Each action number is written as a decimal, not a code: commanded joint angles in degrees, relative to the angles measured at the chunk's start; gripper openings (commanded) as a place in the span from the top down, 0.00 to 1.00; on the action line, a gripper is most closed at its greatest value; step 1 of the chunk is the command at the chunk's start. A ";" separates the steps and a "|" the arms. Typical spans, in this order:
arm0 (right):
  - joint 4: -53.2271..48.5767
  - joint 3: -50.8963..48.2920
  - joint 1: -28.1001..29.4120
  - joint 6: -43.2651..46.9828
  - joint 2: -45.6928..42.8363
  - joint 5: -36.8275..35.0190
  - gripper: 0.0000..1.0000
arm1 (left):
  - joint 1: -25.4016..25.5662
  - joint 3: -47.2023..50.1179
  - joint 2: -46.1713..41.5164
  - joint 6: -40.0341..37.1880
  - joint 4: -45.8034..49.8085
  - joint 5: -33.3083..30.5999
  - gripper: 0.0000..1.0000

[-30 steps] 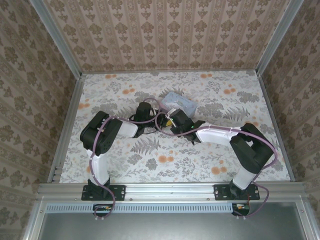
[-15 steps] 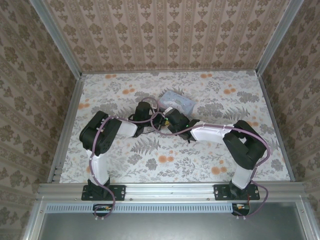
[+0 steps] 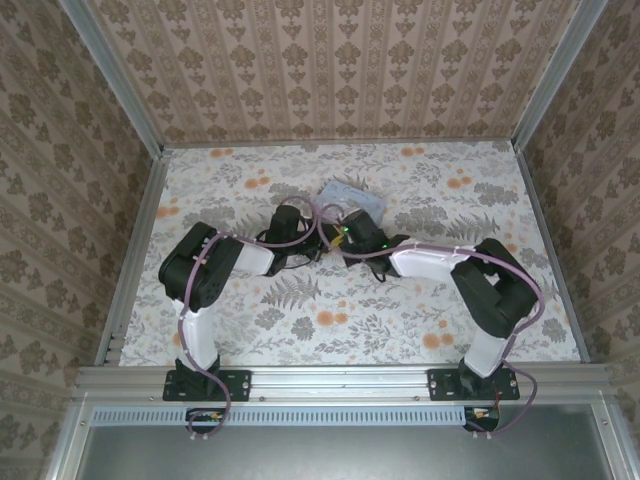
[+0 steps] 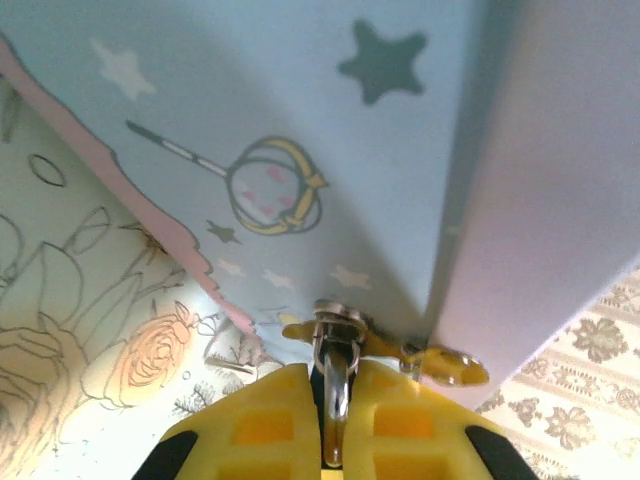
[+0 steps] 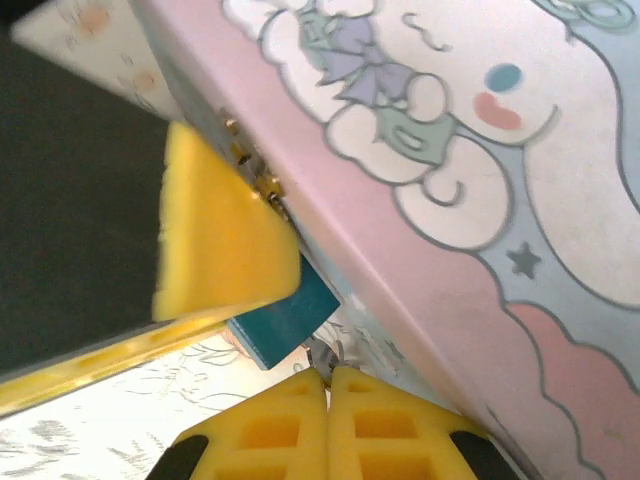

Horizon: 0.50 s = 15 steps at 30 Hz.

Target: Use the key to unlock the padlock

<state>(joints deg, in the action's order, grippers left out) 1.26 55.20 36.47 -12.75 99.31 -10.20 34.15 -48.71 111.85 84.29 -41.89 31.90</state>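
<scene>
left gripper clamped on padlock against tin | right gripper pinched shut, looks like on the key

I am reading soft, even light across the surface from overhead, with only faint shadows hugging the arms. On the left wrist camera, a broad shadow is crossing the tin, and glare is striking the padlock shackle in the left claw. On the right wrist camera, the left claw's yellow finger is blurring, and the upper left is falling into darkness.
</scene>
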 commanded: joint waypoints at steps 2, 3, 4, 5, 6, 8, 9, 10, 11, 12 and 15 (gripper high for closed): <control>9.59 -3.12 -6.47 -15.01 -4.10 17.62 1.00 | 1.29 0.84 -2.52 -3.12 0.47 3.44 1.00; 10.72 -4.02 -7.24 -16.31 -4.27 18.94 1.00 | 1.20 0.95 -2.36 -3.23 0.42 3.35 1.00; 11.44 -4.77 -7.73 -17.21 -4.30 19.47 1.00 | 1.11 0.98 -2.26 -3.41 0.39 3.27 1.00; 11.80 -5.29 -7.89 -17.61 -4.30 19.62 1.00 | 1.09 1.08 -2.21 -3.50 0.40 3.26 1.00; 12.16 -5.73 -8.15 -17.79 -4.30 19.89 1.00 | 1.01 1.25 -2.17 -3.52 0.40 3.10 1.00; 12.87 -6.67 -8.34 -18.41 -4.46 20.25 0.98 | 0.85 1.55 -2.12 -3.69 0.33 2.97 1.00; 13.27 -7.15 -8.38 -18.83 -4.58 20.47 0.86 | 0.83 1.51 -2.08 -3.71 0.19 2.93 1.00; 13.61 -7.72 -8.52 -19.29 -5.05 20.64 0.77 | 0.74 1.53 -2.08 -3.91 0.23 2.93 1.00; 14.06 -8.26 -8.60 -19.62 -5.57 20.70 0.71 | 0.66 1.56 -2.09 -4.00 0.31 2.89 1.00; 14.42 -8.97 -8.69 -20.13 -6.16 20.79 0.67 | 0.59 1.52 -1.99 -4.27 0.40 2.74 1.00; 15.32 -10.77 -8.78 -21.48 -7.74 20.92 0.62 | 0.48 1.34 -2.08 -5.53 1.30 2.51 1.00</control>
<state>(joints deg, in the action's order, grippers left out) 13.30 45.87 28.45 -31.35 94.17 11.00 34.41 -48.01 111.02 81.58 -42.15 31.59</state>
